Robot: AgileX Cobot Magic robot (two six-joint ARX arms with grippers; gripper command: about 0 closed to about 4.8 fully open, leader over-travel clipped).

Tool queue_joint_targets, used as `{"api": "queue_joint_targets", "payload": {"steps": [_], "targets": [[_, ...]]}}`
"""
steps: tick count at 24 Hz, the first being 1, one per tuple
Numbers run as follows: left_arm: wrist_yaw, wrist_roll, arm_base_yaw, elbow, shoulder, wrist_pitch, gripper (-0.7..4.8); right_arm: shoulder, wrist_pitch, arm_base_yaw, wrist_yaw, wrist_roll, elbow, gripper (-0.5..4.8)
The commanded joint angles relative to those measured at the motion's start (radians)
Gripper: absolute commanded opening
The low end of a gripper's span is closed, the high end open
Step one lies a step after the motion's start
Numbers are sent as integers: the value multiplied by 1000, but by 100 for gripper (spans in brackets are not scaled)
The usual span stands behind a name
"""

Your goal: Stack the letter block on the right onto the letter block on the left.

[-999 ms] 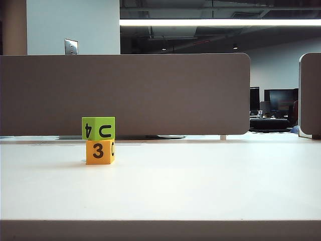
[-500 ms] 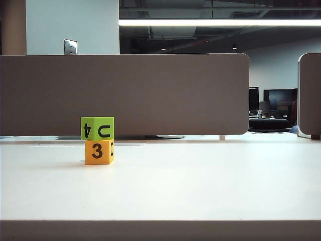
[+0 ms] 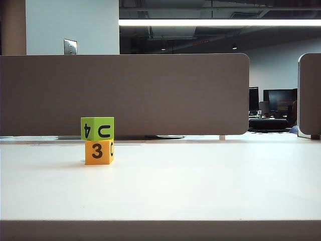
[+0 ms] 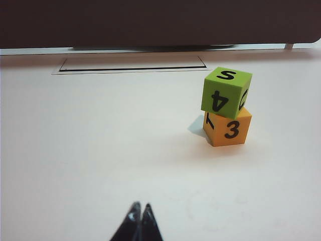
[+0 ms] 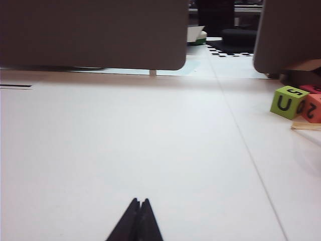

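stack: green letter block (image 3: 97, 128) sits on orange letter block (image 3: 99, 152), left part of the white tabletop (image 3: 200, 181) in the exterior view; green one turned a bit off square from the orange one in the left wrist view
exterior only: no arm or hand in frame; grey partition (image 3: 150, 95) behind the stack; green shows "4" and a sideways "C", orange shows "3"
left wrist only: top face of green block (image 4: 226, 92) reads "S", side faces "4" and "C"; orange block (image 4: 228, 129) shows "3" and "T"; rectangular flush cover panel (image 4: 133, 64) set in the tabletop near the partition
right wrist only: stack not in frame; a second green block (image 5: 289, 102) marked "U" and "5" and a red-orange block (image 5: 313, 108) marked "2" touch each other far off at the frame edge by a thin wooden strip (image 5: 306, 126); seam line (image 5: 251, 155) runs across the tabletop
left hand (image 4: 139, 207): fingers pressed together, nothing in it, well above bare tabletop
right hand (image 5: 139, 202): fingers pressed together, nothing in it, over bare tabletop
stack vs left hand: well apart, ahead of the tips and off to one side, no contact
stack vs right hand: cannot tell, stack is out of that view
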Motion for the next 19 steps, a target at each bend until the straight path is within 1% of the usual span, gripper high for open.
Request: {"api": "queue_joint_targets", "payload": {"steps": [1, 19], "targets": [[-3, -2, 2, 5, 0, 6, -5, -1, 24, 6, 0, -3, -3, -5], [0, -3, 1, 4, 0, -5, -5, -2, 23, 6, 7, -3, -3, -5]]}}
